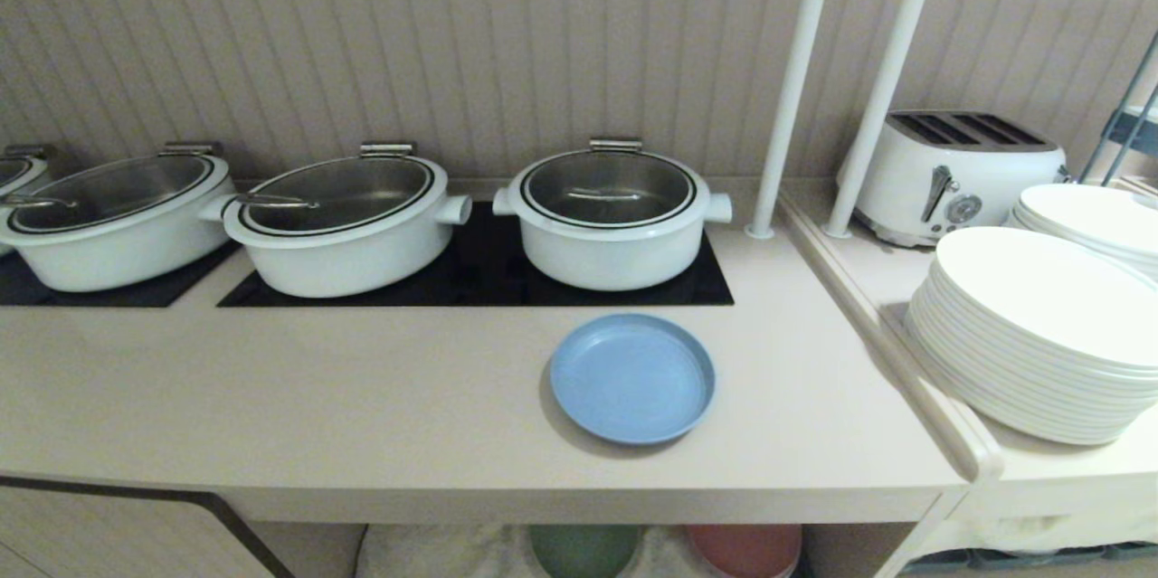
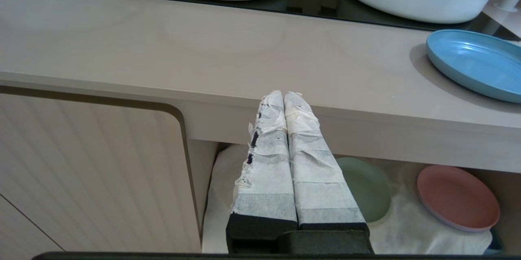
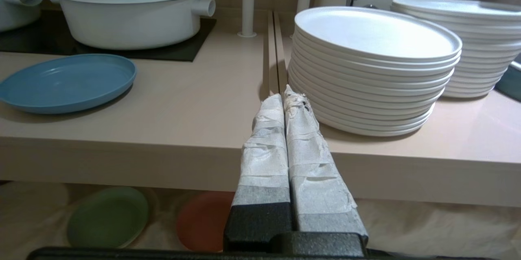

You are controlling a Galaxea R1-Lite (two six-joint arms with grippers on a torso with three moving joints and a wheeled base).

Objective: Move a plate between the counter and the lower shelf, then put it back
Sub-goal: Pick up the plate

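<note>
Two empty grippers with fingers pressed together, left gripper (image 2: 283, 96) and right gripper (image 3: 283, 97), flank the small round light-blue matte plate (image 1: 631, 377) on the beige counter (image 1: 317, 397), the right one seemingly nearer.

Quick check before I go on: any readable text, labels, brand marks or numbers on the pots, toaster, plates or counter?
None can be read.
Toaster: a round dial on its front, any markings too small to read.
Pots: plain white, no print visible.
Blue plate, white plate stacks, counter: no lettering visible.
Green plate and pink plate on the lower shelf: plain.
</note>
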